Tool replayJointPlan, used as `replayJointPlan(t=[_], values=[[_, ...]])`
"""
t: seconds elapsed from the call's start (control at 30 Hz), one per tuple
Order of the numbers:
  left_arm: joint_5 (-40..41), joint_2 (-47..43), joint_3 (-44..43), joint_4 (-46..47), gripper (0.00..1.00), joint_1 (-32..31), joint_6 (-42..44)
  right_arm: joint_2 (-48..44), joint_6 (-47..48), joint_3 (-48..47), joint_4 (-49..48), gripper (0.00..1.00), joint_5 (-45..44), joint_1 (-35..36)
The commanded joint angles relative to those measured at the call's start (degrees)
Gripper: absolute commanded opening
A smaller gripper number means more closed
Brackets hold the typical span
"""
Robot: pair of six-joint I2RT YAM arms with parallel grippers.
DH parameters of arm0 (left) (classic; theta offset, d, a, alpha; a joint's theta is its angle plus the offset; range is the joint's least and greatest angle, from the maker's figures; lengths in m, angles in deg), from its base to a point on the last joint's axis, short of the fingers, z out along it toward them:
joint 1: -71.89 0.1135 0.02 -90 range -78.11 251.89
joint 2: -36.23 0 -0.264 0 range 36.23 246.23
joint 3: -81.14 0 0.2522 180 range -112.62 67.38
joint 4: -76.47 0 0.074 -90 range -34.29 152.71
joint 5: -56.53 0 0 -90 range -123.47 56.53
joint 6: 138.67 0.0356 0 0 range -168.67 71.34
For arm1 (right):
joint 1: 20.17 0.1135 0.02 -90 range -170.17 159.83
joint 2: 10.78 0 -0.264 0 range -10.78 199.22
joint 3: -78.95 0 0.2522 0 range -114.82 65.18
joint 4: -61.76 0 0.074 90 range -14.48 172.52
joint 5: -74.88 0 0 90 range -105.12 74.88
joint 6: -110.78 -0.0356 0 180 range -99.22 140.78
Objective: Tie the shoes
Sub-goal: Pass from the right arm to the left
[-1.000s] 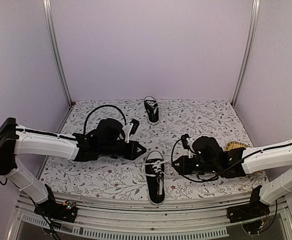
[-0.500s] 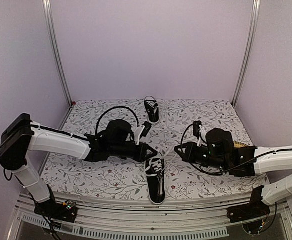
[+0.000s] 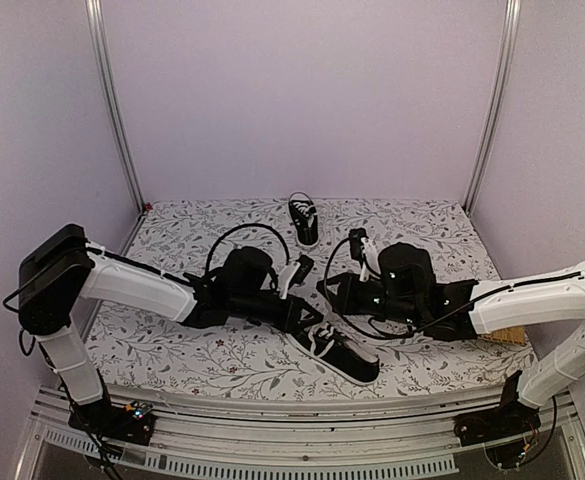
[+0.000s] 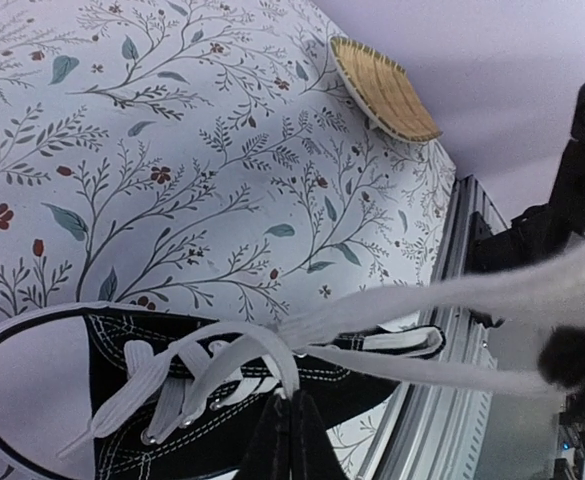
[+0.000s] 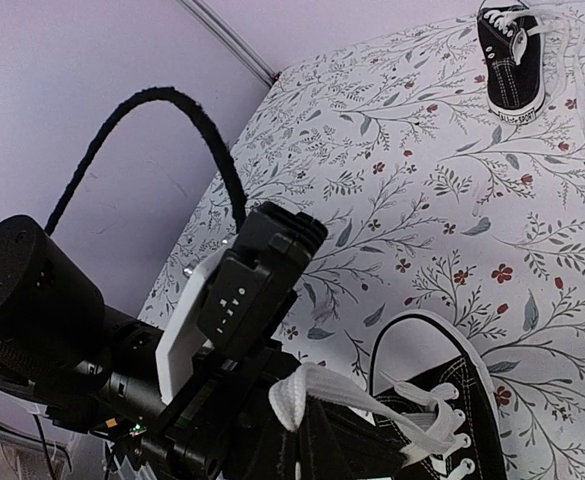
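Note:
One of the shoes (image 3: 344, 353), black with white laces and sole, lies slanted near the table's front edge. The other shoe (image 3: 304, 220) stands at the back centre. My left gripper (image 3: 309, 327) is at the near shoe's left side, shut on a loop of its white lace (image 4: 272, 350), which runs straight into the closed fingertips (image 4: 290, 410). My right gripper (image 3: 326, 290) reaches in from the right, just behind the left one, shut on a folded end of lace (image 5: 302, 398). A taut lace strand (image 4: 452, 300) stretches away to the right in the left wrist view.
A woven straw dish (image 4: 384, 88) lies on the flowered cloth (image 3: 412, 235) at the right, partly under my right arm (image 3: 532, 300). The metal front rail (image 3: 292, 410) runs close below the near shoe. Purple walls close in the sides and back.
Both grippers have moved inward to meet over the near shoe, each shut on lace. The shoe has turned from straight to slanted and slid a little right.

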Motion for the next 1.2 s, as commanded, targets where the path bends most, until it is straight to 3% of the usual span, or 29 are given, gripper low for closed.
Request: replayJointPlan(t=[0.0,0.23,0.7,1.17], values=[[-1.4,0.8,-0.2,3.9,0.0,0.2,-0.3,2.0,-1.0,-1.2,-5.4,0.03,2.9,-0.7],[-2.2,1.7,1.9,10.2,0.01,0.2,-2.2,4.7,-2.9,-1.7,-5.6,0.02,5.6,-1.7],[-4.2,4.0,4.5,16.4,0.28,0.1,-4.0,5.2,-7.5,-0.3,-5.4,0.02,6.1,-3.7],[-6.8,7.6,4.7,23.2,0.36,0.1,-4.7,7.5,-9.5,-1.6,-5.1,0.02,8.8,-4.8]])
